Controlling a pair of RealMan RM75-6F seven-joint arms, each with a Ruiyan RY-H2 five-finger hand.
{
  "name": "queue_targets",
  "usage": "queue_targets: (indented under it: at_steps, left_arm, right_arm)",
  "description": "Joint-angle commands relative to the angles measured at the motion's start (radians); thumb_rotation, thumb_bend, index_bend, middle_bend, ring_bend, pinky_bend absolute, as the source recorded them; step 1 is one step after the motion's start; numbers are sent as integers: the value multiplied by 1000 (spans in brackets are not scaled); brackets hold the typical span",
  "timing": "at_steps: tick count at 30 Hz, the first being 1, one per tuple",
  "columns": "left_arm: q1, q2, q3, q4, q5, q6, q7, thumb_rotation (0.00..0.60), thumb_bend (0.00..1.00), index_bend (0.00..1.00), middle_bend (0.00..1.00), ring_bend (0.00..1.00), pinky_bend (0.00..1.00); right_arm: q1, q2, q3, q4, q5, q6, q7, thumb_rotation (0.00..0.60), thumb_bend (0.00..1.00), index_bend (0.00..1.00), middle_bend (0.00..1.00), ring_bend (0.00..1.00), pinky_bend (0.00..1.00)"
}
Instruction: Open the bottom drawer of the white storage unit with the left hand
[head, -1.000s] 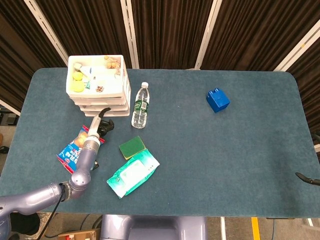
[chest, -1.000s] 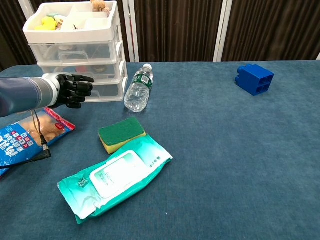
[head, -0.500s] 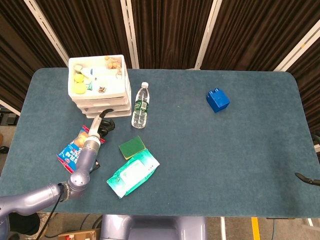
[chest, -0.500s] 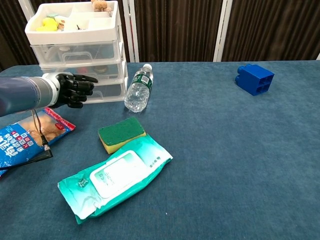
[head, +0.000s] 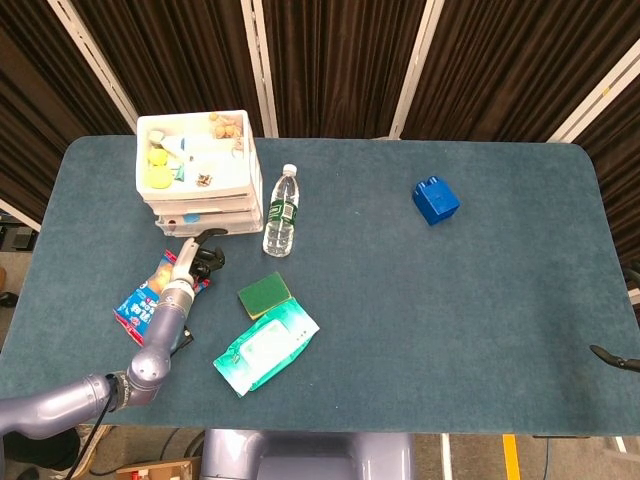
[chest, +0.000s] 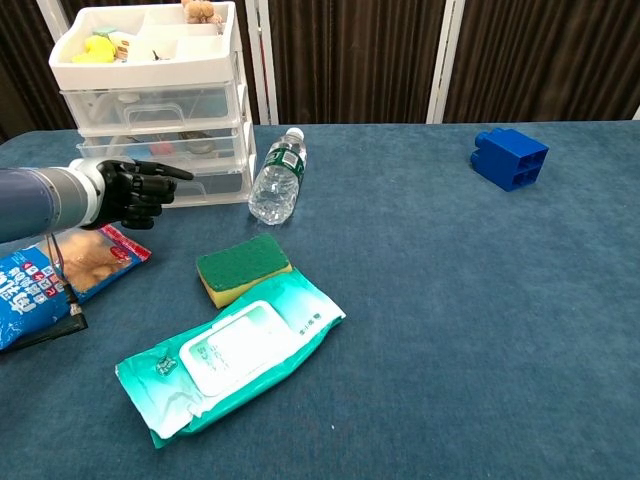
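Chest view: left hand (chest: 135, 188) masking bottom drawer (chest: 205, 182)

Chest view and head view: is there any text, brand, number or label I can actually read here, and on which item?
None reads clearly.
Snack bag: white lettering on blue, too blurred to read.
Water bottle: green label, print too small.
Wet wipes pack: small mark near one end, illegible.
Storage unit, sponge, blue block: no text visible.
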Motion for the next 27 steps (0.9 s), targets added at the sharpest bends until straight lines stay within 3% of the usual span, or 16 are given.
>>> queue_targets:
  at_steps: [1, 7, 14, 19, 23, 27]
  left_arm:
    - [13, 9, 8, -13, 20, 1, -9, 600, 726, 232, 963, 965, 961]
    - [53, 32, 31, -53, 93, 17, -34, 600, 727, 159, 962, 965, 961]
    - [88, 52, 135, -81, 350, 140, 40, 600, 727, 204, 962, 965, 961]
    - [80, 63, 168, -92, 475, 234, 131, 600, 728, 224, 962, 965, 960]
    - [61, 62, 154, -89, 484, 282, 209, 600, 738, 226, 963, 965, 960]
    - [29, 69, 127, -87, 390, 284, 325, 600, 739, 223, 964, 965, 960]
  right_arm:
    - [0, 0, -1, 0, 0, -1, -1, 600, 124, 0, 0, 0, 0]
    - [0, 0, 0, 0, -1, 1, -2, 600, 123, 0, 0, 0, 0]
    - [-1, -1, 0, -2, -1, 2, -5, 600, 124, 0, 0, 0, 0]
    - [-1, -1, 1, -5, 1, 2, -8, 600, 124, 0, 0, 0, 0]
    - [-2, -1, 1, -7, 1, 1, -8, 600, 124, 0, 0, 0, 0]
    - [-2, 0, 1, -7, 2, 0, -6, 600, 124, 0, 0, 0, 0]
